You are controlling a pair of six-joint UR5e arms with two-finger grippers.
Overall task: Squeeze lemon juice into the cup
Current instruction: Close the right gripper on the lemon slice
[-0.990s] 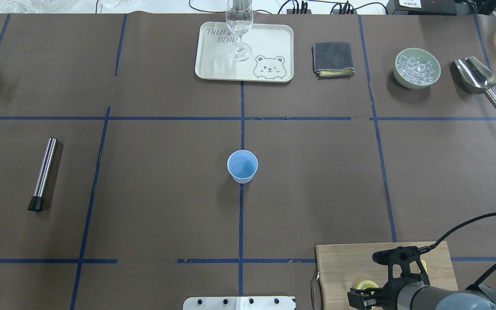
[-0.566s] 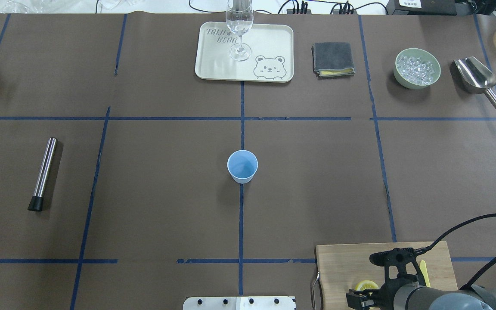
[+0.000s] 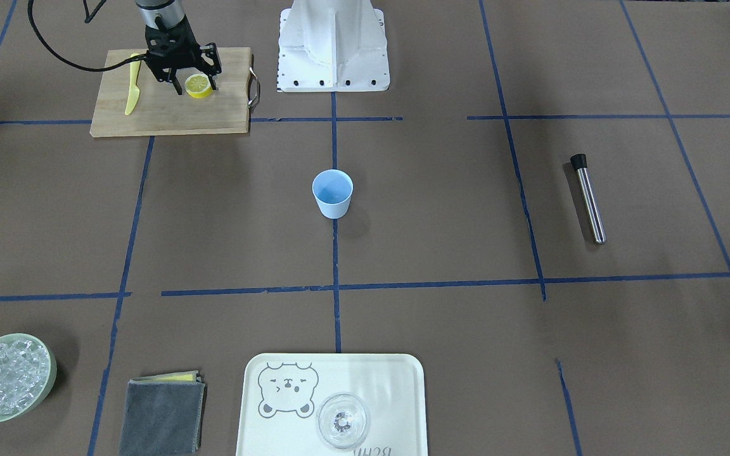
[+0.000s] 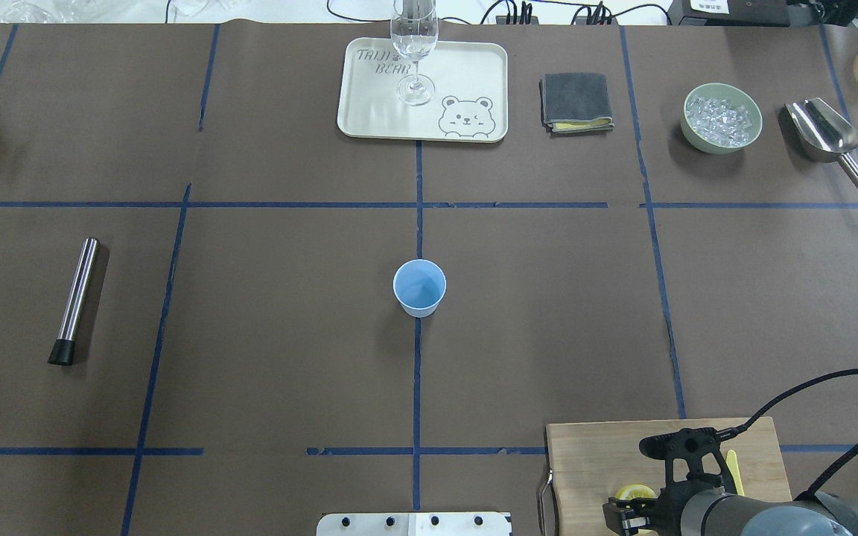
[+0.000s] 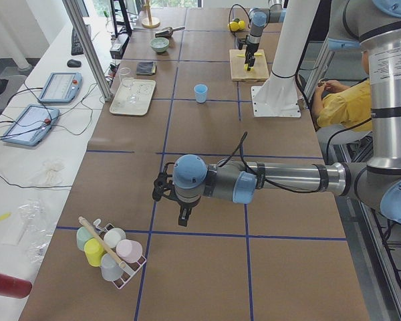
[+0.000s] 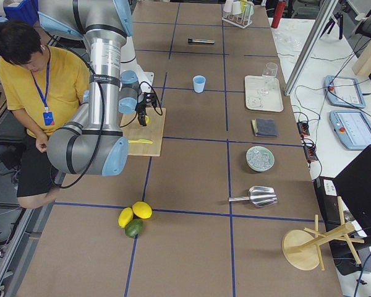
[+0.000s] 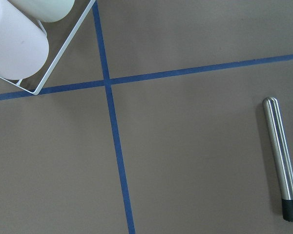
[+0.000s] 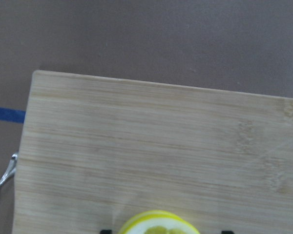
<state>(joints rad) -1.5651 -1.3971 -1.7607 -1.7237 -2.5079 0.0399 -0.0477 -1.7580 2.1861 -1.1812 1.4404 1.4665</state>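
The light blue cup [image 3: 332, 193] stands upright on the brown worktop [image 3: 441, 209], right on a strip of blue tape. Well apart from the cup, toward the robot's base and on the robot's right, lies a wooden cutting board [image 3: 168, 111]. The lemon [image 3: 199, 86], a round slice with its pale face up, rests flat on the half of that board closer to the cup. The right tool [image 3: 196, 81] points down over the slice with its jaws spread, one on either side of the lemon. The right wrist view shows a gap between each black fingertip and the rind, so the tool grips nothing. A yellow plastic knife [image 3: 132, 88] lies on the board on the side of the lemon away from the cup. The left tool [image 5: 184, 215] hangs above the worktop far from the cup on the robot's left, farther out than the steel muddler [image 7: 282, 161] and near a rack of pastel tumblers [image 5: 128, 249]. It is spread. On the far side of the cup from the robot sits a cream tray [image 3: 397, 380] carrying a clear glass [image 3: 342, 420]. A folded grey cloth [image 3: 162, 415] and a green bowl of ice [image 3: 48, 370] lie farther toward the robot's right.
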